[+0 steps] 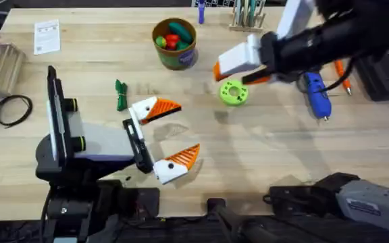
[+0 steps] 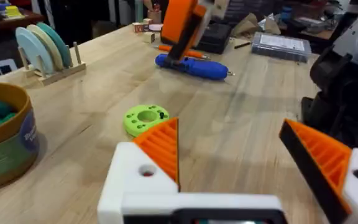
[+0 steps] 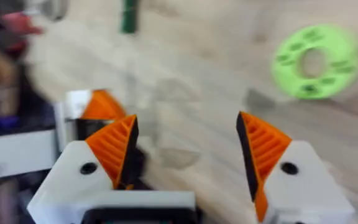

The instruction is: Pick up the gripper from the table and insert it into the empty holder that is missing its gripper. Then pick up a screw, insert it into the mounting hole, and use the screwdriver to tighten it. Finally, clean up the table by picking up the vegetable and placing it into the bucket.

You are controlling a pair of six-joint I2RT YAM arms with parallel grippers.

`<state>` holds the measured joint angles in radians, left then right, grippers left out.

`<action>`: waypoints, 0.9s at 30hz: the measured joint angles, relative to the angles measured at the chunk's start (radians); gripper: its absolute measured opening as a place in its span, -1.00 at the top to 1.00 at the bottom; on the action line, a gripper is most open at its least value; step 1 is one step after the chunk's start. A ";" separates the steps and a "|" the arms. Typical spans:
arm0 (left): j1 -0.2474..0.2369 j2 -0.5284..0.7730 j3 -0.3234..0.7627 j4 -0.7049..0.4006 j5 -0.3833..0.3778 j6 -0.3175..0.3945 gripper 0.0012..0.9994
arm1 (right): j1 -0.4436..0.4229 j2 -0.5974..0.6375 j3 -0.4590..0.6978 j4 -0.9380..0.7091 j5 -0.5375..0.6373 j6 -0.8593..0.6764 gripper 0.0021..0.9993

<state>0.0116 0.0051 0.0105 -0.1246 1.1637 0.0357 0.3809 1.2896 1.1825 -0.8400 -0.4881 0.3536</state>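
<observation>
The left gripper (image 1: 162,135) sits low over the near-middle of the table (image 1: 262,169), its two orange-tipped fingers spread wide with nothing between them. The right gripper (image 1: 238,67) hangs above the far right of the table, just over the lime disc (image 1: 234,92); its wrist view shows the orange pads (image 3: 263,146) apart and empty, though that view is blurred. The vegetable (image 1: 120,94) lies on the wood left of the left gripper's far finger. The bucket (image 1: 175,43) stands at the far middle, holding red, green and yellow toy food. The screwdriver (image 1: 317,96) lies to the right, beyond the disc, with an orange-handled tool (image 1: 343,74) just beside it.
</observation>
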 joint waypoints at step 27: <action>0.000 0.000 0.000 0.000 0.000 -0.002 -0.97 | 0.068 0.250 0.175 -0.198 0.500 -0.145 -0.98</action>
<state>0.0116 0.0051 0.0105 -0.1246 1.1637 0.0334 0.4492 1.5399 1.3571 -1.0376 0.0117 0.2087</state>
